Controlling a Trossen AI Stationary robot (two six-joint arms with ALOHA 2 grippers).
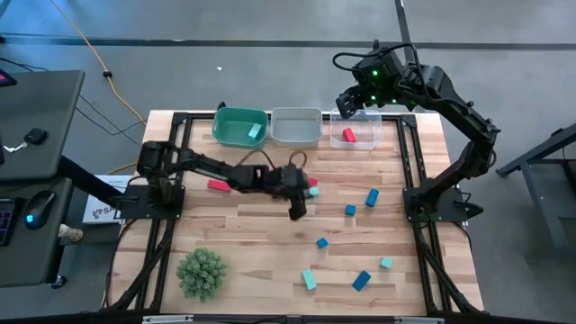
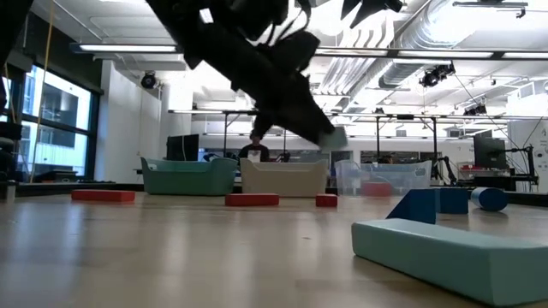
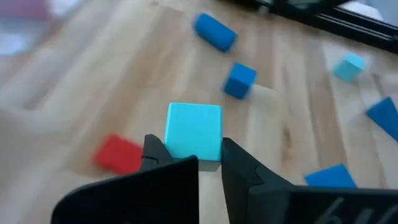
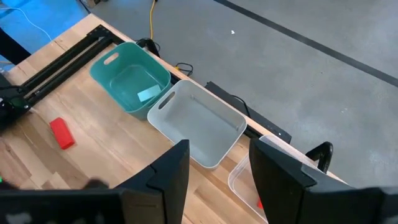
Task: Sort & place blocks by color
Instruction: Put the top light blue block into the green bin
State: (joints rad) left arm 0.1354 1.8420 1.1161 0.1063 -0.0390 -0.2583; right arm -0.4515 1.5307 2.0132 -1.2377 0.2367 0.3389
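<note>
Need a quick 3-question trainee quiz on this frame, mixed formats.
1. True or false: the left gripper is shut on a light teal cube.
2. Which bin holds a red block? A) teal bin B) grey bin C) clear bin
3. Fill in: the right gripper hangs open above the row of ___.

Key: 1 true. 2 C. 3 bins.
</note>
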